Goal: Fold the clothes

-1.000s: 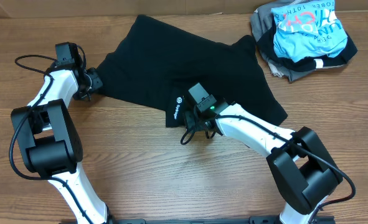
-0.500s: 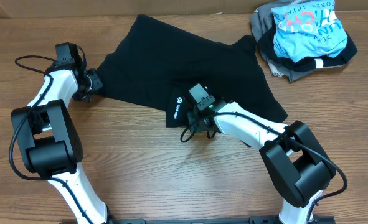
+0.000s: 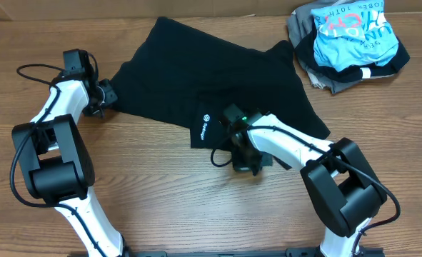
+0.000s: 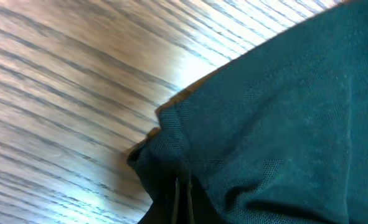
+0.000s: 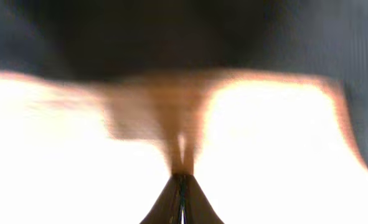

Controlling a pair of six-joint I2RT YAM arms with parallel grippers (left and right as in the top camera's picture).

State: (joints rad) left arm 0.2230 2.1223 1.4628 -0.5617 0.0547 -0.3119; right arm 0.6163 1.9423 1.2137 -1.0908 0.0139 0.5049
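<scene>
The clothes [image 3: 218, 78], one large black garment with a small white logo [image 3: 204, 127] near its front hem, lie spread over the back middle of the table. My left gripper [image 3: 108, 96] is shut on the garment's left corner; the left wrist view shows black cloth [image 4: 277, 112] bunched round the closed gripper [image 4: 184, 200]. Just in front of the hem, to the right of the logo, my right gripper [image 3: 245, 158] is over the wood. Its wrist view is blurred: the gripper [image 5: 182, 180] is shut, bright table around the tips, no cloth seen between them, dark fabric [image 5: 171, 31] beyond.
A bundle of a light-blue printed shirt [image 3: 355, 32] and a grey garment [image 3: 323, 77] sits at the back right corner. Bare wooden table [image 3: 161, 193] runs along the front. Both arm bases [image 3: 53, 160] stand near the front edge.
The right gripper shut and swung from the hem beside the logo toward the front right, onto bare wood. The left arm and the garment's outline stayed put.
</scene>
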